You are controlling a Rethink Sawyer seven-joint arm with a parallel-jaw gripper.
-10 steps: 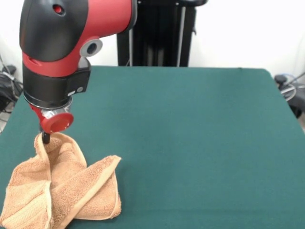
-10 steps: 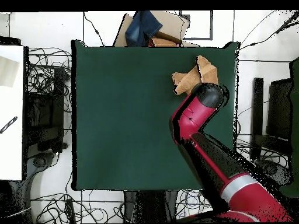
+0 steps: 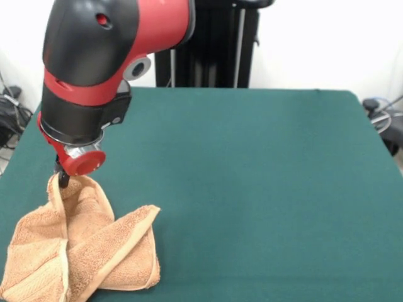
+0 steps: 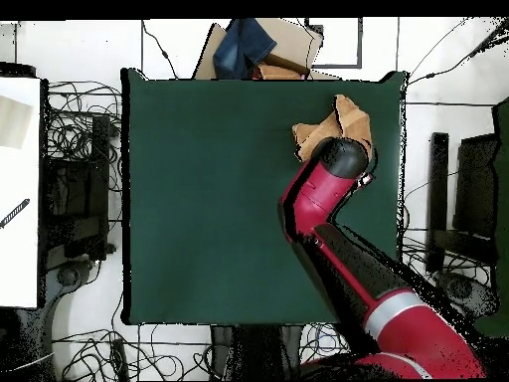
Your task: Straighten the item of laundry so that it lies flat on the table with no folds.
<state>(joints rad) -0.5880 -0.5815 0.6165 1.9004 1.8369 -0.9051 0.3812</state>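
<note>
The peach-orange towel (image 3: 94, 245) lies crumpled in folds at the near left corner of the green table (image 3: 252, 189) in the front view. One corner of it stands up in a peak. My gripper (image 3: 63, 180) hangs under the red and black wrist and pinches the top of that peak; only its dark tip shows. In the overhead view the towel (image 4: 333, 122) sits near the table's (image 4: 219, 199) top right corner, partly under the arm, which hides the gripper.
The robot's black pedestal (image 3: 214, 44) stands behind the table's far edge. A cardboard box with blue cloth (image 4: 256, 48) sits beyond the table's top edge in the overhead view. Cables lie on the floor around the table. A white surface (image 4: 20, 189) is at the left.
The wrist has shifted slightly to the right in the front view and turned a little. The towel's peak stays at the gripper tip; the towel's shape is nearly unchanged.
</note>
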